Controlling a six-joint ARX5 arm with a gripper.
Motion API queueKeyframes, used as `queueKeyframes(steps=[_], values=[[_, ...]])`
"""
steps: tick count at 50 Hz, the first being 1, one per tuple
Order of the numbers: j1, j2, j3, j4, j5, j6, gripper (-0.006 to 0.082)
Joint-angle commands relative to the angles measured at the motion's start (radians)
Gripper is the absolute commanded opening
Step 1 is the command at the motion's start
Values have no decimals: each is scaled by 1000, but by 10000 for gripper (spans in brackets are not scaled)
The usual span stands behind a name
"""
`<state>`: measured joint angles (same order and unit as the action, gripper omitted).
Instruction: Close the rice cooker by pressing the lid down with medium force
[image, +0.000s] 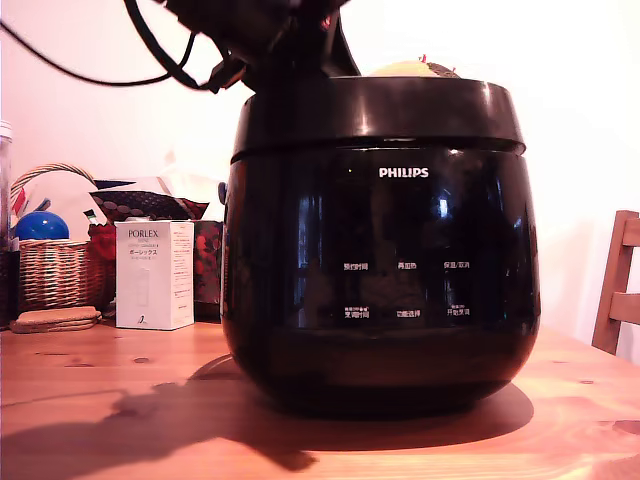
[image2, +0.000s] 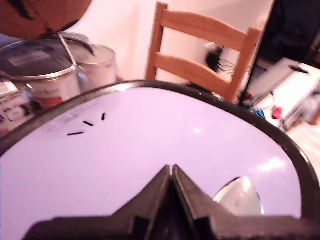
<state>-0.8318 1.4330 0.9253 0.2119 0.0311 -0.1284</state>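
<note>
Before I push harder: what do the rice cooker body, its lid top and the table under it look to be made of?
Rice cooker: looks like glossy black plastic; it mirrors the room and carries white printed labels.
Lid: smooth, shiny top that glares near-white in the wrist view, dark rim; plastic or coated metal, I can't tell which.
Table: wood with visible grain and knots, satin finish.
The gripper has its jaws together over the lid.

The rice cooker (image: 380, 250) hides the table (image: 100, 400) behind; button labels unreadable.
</note>
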Motion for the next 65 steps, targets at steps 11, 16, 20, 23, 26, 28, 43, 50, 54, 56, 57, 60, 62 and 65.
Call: queueKeyframes(steps=[11,16,20,23,26,28,43,50,54,56,57,60,62,65], values=[[-6,18,-137,59,-53,-28,-23],[-6,18,-159,61,-61,-27,-23],[-9,18,-182,90,-66,-21,-23],[-9,18,-204,120,-66,-21,-23],[-9,20,-216,126,-66,-21,-23],[-10,21,-219,125,-66,-21,-23],[-17,37,-221,103,-69,9,-23],[-17,69,-221,96,-70,22,-23],[-17,80,-221,100,-70,25,-23],[-17,81,-221,97,-71,25,-23],[-17,83,-221,97,-71,25,-23],[-17,86,-221,95,-74,32,-23],[-17,87,-221,93,-79,32,-23],[-18,95,-221,92,-81,32,-23]])
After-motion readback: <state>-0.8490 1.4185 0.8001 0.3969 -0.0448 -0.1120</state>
